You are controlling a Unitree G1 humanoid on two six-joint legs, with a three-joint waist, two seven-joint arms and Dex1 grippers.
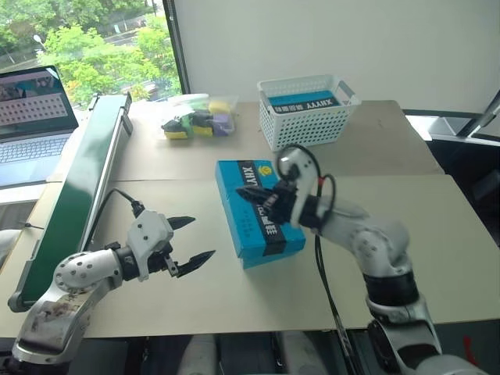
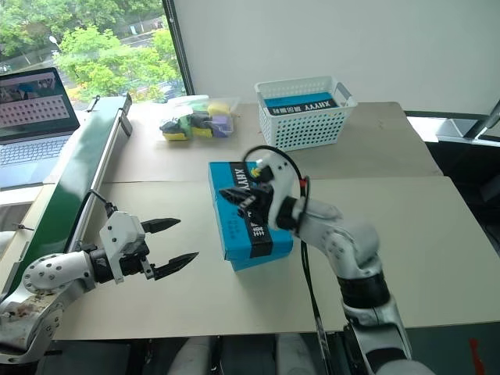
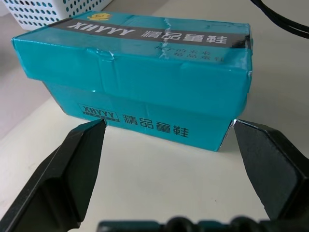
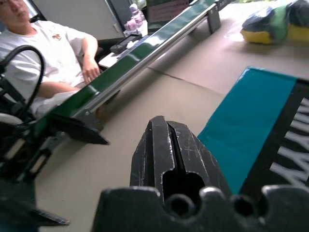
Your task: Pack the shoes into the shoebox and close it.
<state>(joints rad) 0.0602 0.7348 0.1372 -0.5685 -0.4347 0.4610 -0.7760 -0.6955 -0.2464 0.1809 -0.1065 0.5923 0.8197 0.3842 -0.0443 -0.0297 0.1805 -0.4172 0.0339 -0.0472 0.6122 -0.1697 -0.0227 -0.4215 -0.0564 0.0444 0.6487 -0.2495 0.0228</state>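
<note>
Two grippers: I have both over the table [image 1: 406,156], the left one to the left of the shoebox, the right one above its lid.
Shoebox: I see the turquoise shoebox [image 1: 258,215] near the middle of the table, lid down flat, its black label strip running along the top.
Left gripper: my left gripper [image 1: 187,241] hovers above the table near the front edge, beside the shoebox on my left, apart from it; its two black fingers [image 3: 72,166] are spread wide and aimed at the box's long side.
Right gripper: my right gripper [image 1: 254,197] sits above the lid of the shoebox with its fingers pressed together, nothing between them; I cannot tell whether the tips touch the lid.
Basket: a white lattice basket [image 1: 306,111] stands toward the far edge, holding another blue box.
Bag: a clear bag of coloured items [image 1: 195,119] lies near the far left corner.
Rail: a green rail [image 1: 74,195] runs along the left edge.
Laptop: an open laptop [image 1: 31,125] sits beyond the rail.
Person: in my right wrist view a person in a white shirt [image 4: 43,53] sits past the rail.
</note>
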